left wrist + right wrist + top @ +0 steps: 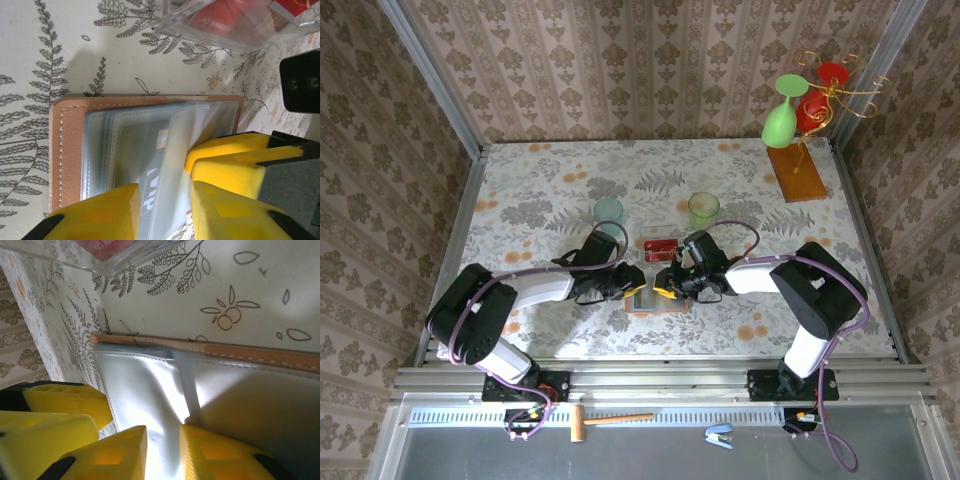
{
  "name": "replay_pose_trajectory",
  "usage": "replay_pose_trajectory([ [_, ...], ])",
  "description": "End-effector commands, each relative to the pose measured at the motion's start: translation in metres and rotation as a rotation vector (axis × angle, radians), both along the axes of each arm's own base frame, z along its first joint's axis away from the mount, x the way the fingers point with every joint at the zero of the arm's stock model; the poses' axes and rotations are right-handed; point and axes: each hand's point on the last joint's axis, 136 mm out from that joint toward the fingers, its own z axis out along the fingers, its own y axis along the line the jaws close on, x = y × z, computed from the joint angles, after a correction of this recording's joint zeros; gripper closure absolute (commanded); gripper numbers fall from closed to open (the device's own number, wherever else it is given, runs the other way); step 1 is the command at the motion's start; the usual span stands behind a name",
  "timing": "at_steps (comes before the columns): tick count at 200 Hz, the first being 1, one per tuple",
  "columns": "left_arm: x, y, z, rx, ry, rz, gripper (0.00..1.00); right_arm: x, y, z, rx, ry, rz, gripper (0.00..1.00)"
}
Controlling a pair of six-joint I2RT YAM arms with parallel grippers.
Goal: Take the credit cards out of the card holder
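The left gripper is sitting low at the left side of the card holder. The card holder is lying open and flat on the table, tan leather down and plastic pockets up. In the left wrist view the yellow fingers are standing a little apart, straddling a raised clear sleeve of the card holder. A dark card with pale "VIP" lettering is lying inside the pockets, between the fingers. Whether the fingers are actually pressing on that sleeve I cannot tell.

A teal cup is standing behind the card holder, a little to its left. Directly behind the card holder, just apart from its far edge, a clear tray is holding red cards.

The right gripper is sitting at the card holder's right side, facing the left gripper across it. In the right wrist view its jaws are standing apart over a pale sleeve, which is running creased from the card holder's tan edge into the narrow gap between them.

A green cup is standing behind the card holder, to its right. Well beyond that, far right of the card holder, a wooden base is carrying a wire stand with a green glass and a red glass.
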Motion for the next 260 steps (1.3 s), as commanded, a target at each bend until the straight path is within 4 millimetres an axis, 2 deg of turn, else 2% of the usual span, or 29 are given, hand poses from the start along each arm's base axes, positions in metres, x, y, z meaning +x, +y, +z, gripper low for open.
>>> replay_pose_trajectory([
  [1,-0.002,-0.004,-0.002,-0.011,0.018,-0.011,0.67,-0.005,-0.004,-0.010,-0.002,0.041,-0.013,0.76],
  [79,0.000,-0.015,0.004,-0.048,0.016,-0.027,0.76,-0.005,-0.005,-0.010,0.002,0.042,-0.014,0.76],
  [128,0.000,-0.020,0.005,-0.066,0.019,-0.035,0.78,-0.004,-0.004,-0.007,0.007,0.039,-0.016,0.75],
  [195,0.002,-0.025,0.014,-0.079,0.010,-0.053,0.76,0.001,-0.009,0.015,-0.012,-0.006,-0.021,0.71],
  [260,0.005,-0.034,0.026,-0.087,-0.008,-0.079,0.72,0.009,-0.032,0.036,-0.052,-0.052,-0.049,0.70],
])
